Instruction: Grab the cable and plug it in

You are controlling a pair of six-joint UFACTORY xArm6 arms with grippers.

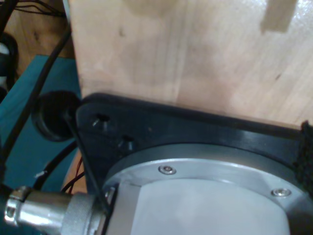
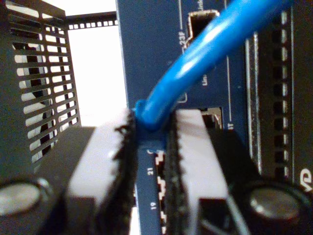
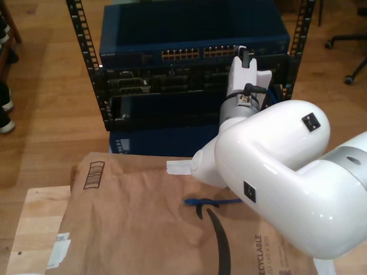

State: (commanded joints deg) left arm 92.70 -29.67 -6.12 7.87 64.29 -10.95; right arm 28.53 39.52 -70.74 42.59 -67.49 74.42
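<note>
With my second gripper (image 2: 151,147) pinching the cable (image 2: 195,63) by its plug, I'd square it to the switch (image 2: 156,49) port at 12 o'clock before pushing.

One blue ethernet cable (image 3: 213,202), one free plug end (image 3: 190,202) at nine o'clock of it; two white arms (image 3: 281,170); one blue switch (image 3: 192,34) (two port blocks); one paper sheet (image 3: 144,229); two rack posts (image 3: 84,50).
</note>
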